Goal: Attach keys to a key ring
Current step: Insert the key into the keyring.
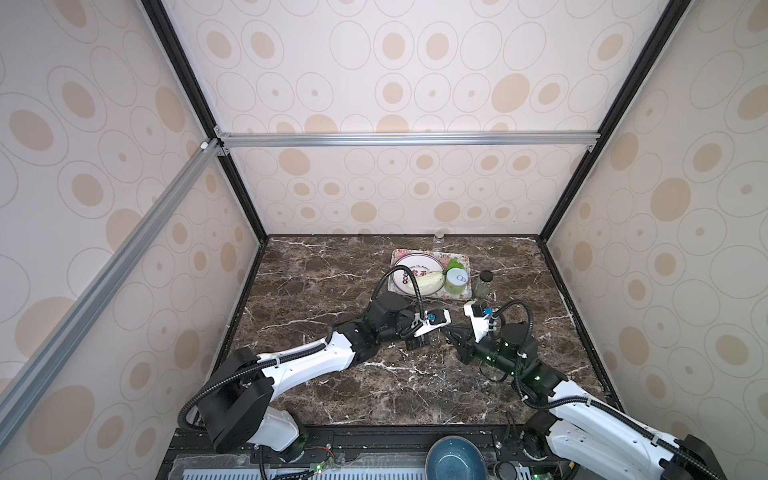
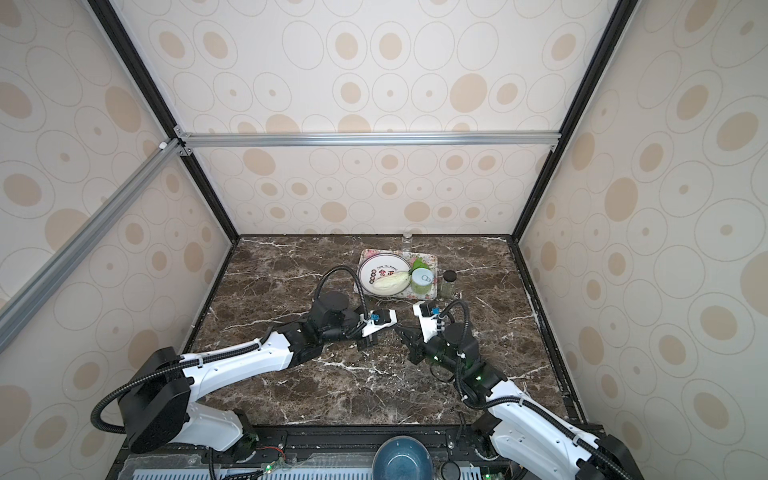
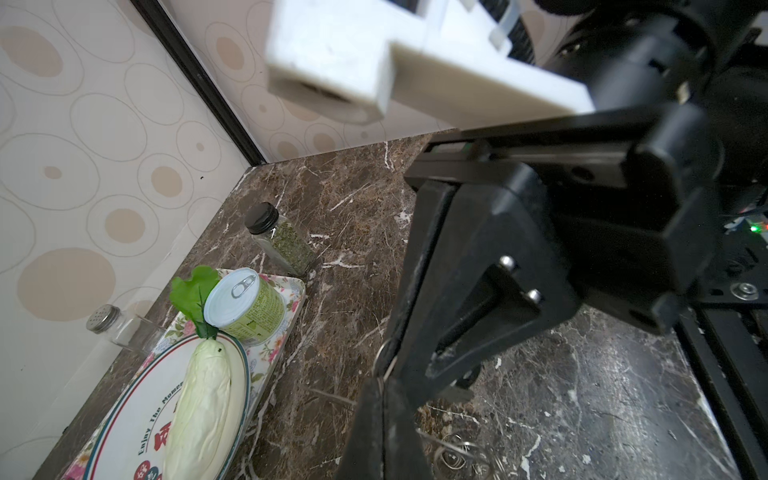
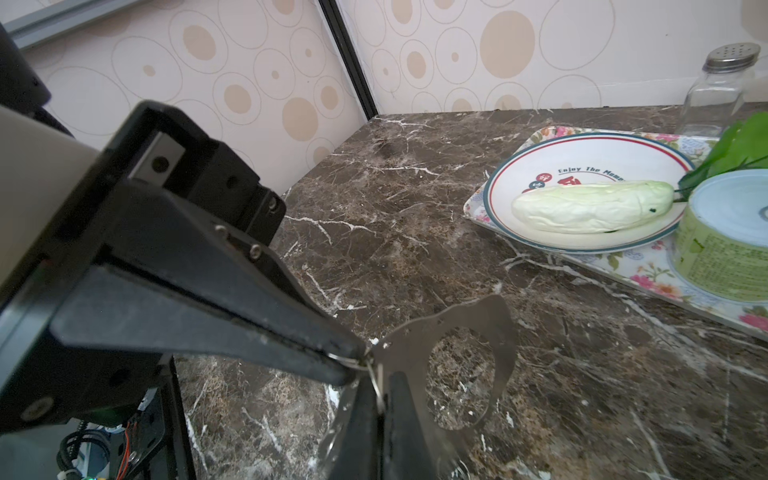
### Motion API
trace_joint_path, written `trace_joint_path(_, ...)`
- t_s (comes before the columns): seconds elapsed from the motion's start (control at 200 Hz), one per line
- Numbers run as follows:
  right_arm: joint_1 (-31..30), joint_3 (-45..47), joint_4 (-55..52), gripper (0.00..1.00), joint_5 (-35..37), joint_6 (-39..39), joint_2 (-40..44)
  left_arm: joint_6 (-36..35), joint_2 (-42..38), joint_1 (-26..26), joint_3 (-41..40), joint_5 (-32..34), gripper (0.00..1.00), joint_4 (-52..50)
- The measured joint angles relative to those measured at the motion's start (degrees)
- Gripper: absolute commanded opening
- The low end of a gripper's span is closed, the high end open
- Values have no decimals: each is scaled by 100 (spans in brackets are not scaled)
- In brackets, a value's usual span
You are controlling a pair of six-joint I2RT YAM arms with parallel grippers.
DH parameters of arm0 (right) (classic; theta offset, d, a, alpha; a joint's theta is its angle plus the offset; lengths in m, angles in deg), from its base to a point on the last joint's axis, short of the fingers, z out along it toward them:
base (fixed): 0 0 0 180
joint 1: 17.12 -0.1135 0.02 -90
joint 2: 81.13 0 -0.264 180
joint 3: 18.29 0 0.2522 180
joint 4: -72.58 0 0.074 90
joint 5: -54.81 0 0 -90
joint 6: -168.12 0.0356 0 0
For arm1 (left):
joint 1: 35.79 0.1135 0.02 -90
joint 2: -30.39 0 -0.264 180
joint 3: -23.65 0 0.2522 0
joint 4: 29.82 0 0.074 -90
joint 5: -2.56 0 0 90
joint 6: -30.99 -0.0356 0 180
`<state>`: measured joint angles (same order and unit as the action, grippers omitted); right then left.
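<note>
In the right wrist view the key ring (image 4: 505, 332), a flat grey crescent plate with a large oval opening, stands off the marble. My right gripper (image 4: 380, 390) is shut on its lower edge, and a thin wire loop (image 4: 377, 384) shows in the seam between the jaws. My left gripper (image 4: 349, 361) comes in from the side and is shut on that wire at the plate's rim. The left wrist view shows the left gripper (image 3: 383, 386) shut, with the wire loop (image 3: 380, 353) at its tips. In both top views the grippers (image 1: 434, 338) (image 1: 446, 332) meet mid-table. The keys are out of view.
A floral tray (image 1: 465, 262) behind the grippers holds a plate (image 1: 405, 266), a pale vegetable (image 1: 428, 282) and a green can (image 1: 457, 280). A herb jar (image 1: 484, 284) stands beside it and a shaker (image 1: 438, 237) by the back wall. Wire rings (image 3: 461, 453) show close by the gripper tips. A blue bowl (image 1: 455, 459) sits at the front.
</note>
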<state>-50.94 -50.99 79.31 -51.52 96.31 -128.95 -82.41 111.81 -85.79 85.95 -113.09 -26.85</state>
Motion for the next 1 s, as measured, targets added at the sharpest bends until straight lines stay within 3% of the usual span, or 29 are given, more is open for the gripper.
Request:
trace_joint_path(0.2, -2, 0, 59, 0, -42, 0, -4, 0, -44, 0, -76, -20, 0, 197)
trace_joint_path(0.335, 9, 0, 46, 28, -13, -9, -4, 0, -44, 0, -81, -31, 0, 210)
trace_joint_path(0.5, 26, 2, 33, 37, 94, 39, 0, 0, -46, 0, -92, -17, 0, 216)
trace_joint_path(1.0, 42, 7, -2, 31, 284, 39, 131, 39, -249, 0, -264, 144, 0, 422)
